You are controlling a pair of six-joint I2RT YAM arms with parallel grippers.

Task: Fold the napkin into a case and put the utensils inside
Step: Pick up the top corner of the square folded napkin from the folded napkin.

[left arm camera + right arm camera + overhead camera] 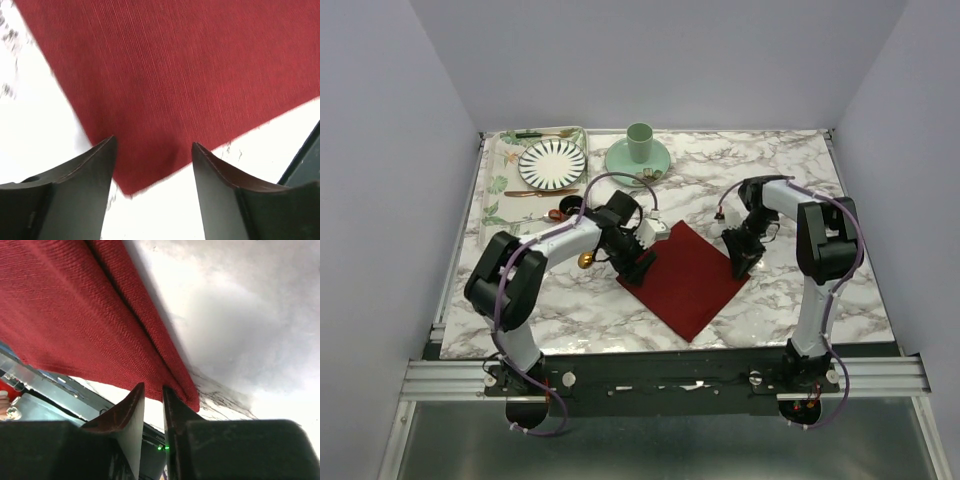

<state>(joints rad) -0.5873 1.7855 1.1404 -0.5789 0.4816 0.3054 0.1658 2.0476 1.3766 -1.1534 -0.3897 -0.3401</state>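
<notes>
Bracketing the napkin (688, 275) at two opposite corners, with both arms low over the tabletop (820, 200).

The dark red cloth lies flat as a diamond at the middle of the tabletop, one corner pointing near and one far. The left jaws stand open astride its left corner, the tip lying between the fingers and the cloth spreading away to their right. The right jaws are drawn to a narrow slit at the right corner, the cloth's tip just beside one finger; whether they pinch it cannot be told. Each arm is nearest its own corner, so the fold line probably runs near to far between them. The edge by the right jaws looks doubled, hem or fold unclear. A gold spoon (586, 259) shows beside the left arm (555, 243), partly hidden; the knife cannot be made out.
</notes>
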